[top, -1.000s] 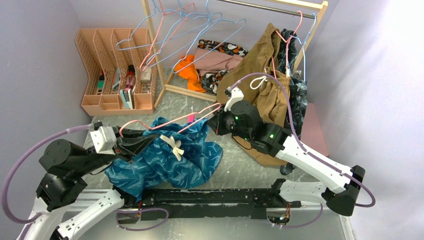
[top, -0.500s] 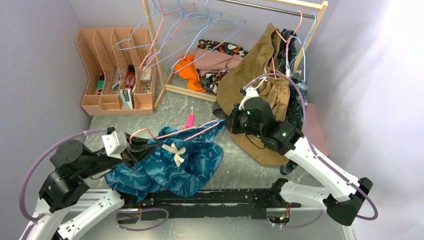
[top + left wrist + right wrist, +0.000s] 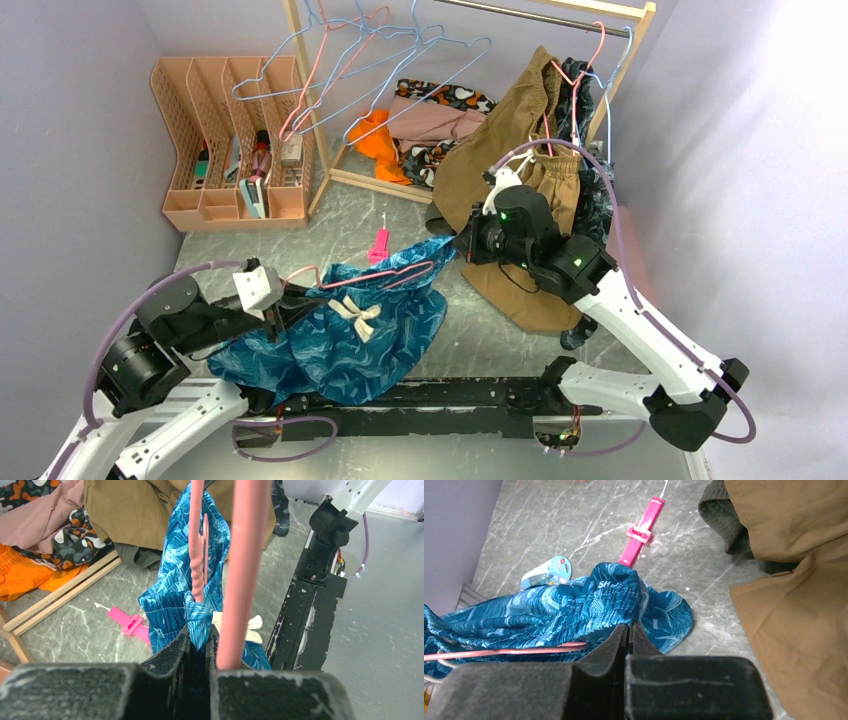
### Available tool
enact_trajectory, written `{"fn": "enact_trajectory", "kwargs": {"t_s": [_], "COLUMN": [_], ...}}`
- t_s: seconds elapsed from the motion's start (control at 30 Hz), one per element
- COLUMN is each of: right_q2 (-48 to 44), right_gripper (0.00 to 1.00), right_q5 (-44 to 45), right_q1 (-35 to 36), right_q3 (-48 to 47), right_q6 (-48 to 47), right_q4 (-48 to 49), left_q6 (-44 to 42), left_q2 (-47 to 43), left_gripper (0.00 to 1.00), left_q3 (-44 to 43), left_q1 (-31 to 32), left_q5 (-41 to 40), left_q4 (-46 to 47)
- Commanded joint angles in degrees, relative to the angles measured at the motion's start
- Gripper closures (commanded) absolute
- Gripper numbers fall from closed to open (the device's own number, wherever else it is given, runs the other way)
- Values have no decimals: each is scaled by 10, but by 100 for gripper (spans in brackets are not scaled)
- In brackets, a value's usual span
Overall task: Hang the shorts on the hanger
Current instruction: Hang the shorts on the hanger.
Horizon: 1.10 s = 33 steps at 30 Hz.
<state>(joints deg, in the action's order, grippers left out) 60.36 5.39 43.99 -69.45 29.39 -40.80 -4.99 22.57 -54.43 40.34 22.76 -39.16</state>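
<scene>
Teal-blue leaf-print shorts (image 3: 335,345) pinched both ends — left gripper (image 3: 200,637), right gripper (image 3: 628,630) clamped, seemingly on waistband; stretch evenly along the thin pink wire hanger (image 3: 244,555).

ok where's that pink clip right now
In the top view the pink clip lies on the table near the middle, just beyond the blue shorts and in front of the wooden rack.

Marbled table (image 3: 310,238) carries teal shorts (image 3: 340,350), pink clip (image 3: 380,243) and tan shorts (image 3: 522,292).
</scene>
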Motion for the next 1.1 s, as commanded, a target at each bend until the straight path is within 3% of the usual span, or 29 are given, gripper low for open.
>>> {"fn": "enact_trajectory", "kwargs": {"t_s": [0.0,0.37,0.77,1.07], "right_q2": [4,13,59,149], "right_gripper": [100,100,100,100], "right_q5": [0,-5,-87,-166], "right_q1": [-9,-9,-9,-8], "right_q3": [-18,-95,-171,-363], "right_q6": [-16,-47,-76,-86], "right_q4": [-16,-63,-34,-27], "left_q6": [-15,-32,26,41], "left_q2": [13,62,98,129], "left_gripper": [93,93,93,93], "left_q3": [5,19,101,50], "left_q1": [-1,-2,-1,-1], "left_q5": [-2,-38,67,124], "left_q4": [-8,3,161,222]}}
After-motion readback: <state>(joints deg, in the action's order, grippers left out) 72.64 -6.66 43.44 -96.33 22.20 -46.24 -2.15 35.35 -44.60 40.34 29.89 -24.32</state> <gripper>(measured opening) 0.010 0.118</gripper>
